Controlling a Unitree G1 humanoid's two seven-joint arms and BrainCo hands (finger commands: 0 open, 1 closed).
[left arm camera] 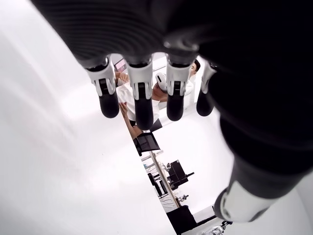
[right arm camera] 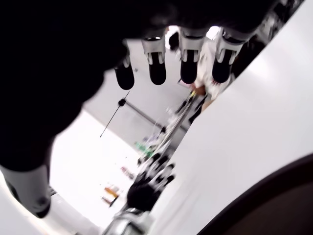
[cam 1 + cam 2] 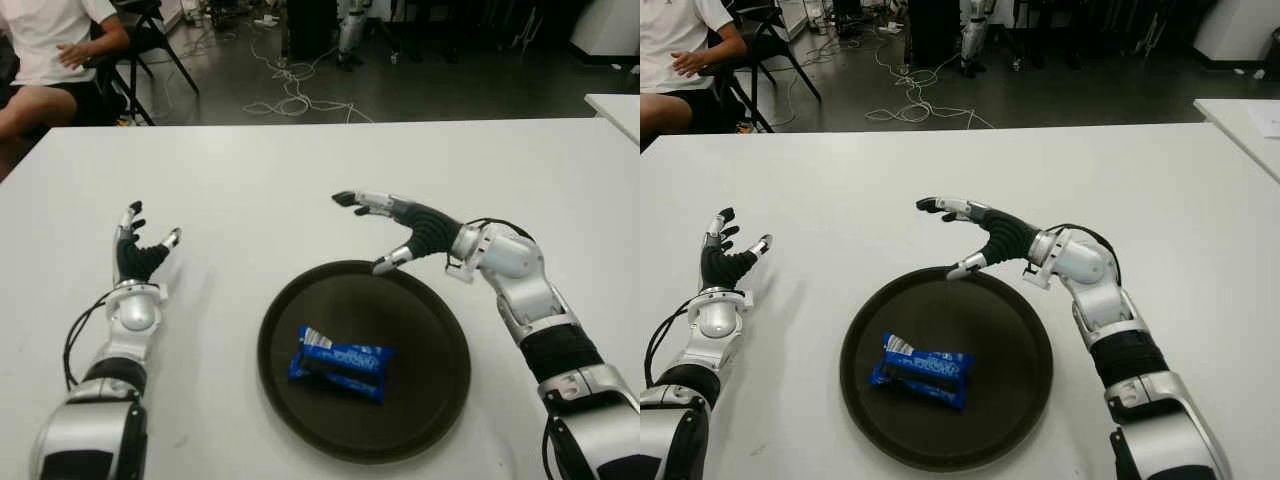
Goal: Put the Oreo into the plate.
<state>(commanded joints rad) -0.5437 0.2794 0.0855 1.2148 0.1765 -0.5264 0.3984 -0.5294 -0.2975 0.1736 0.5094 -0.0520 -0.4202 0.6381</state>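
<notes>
White table (image 3: pixel 300 170) fills most of the head views, with dark floor, loose cables (image 3: pixel 290 85) and chair legs beyond its far edge, and a seated person (image 3: pixel 45 50) in a white shirt at the far left corner. Dark round plate (image 3: pixel 420 400) lies on the table near the robot, slightly right of centre. Right arm reaches in from the near right; the right hand (image 3: pixel 400 228) hangs over the plate's far rim, palm down, fingers (image 3: pixel 365 200) stretched out and thumb pointing toward the rim — nothing held, as its wrist view confirms. Left hand (image 3: pixel 140 250) shows well to the left of the plate, fingers spread upward and empty; whether it touches the table cannot be told. Blue Oreo packet (image 3: pixel 342 362) lies flat inside the plate, near its middle and slightly toward its left side — clear of both hands.
</notes>
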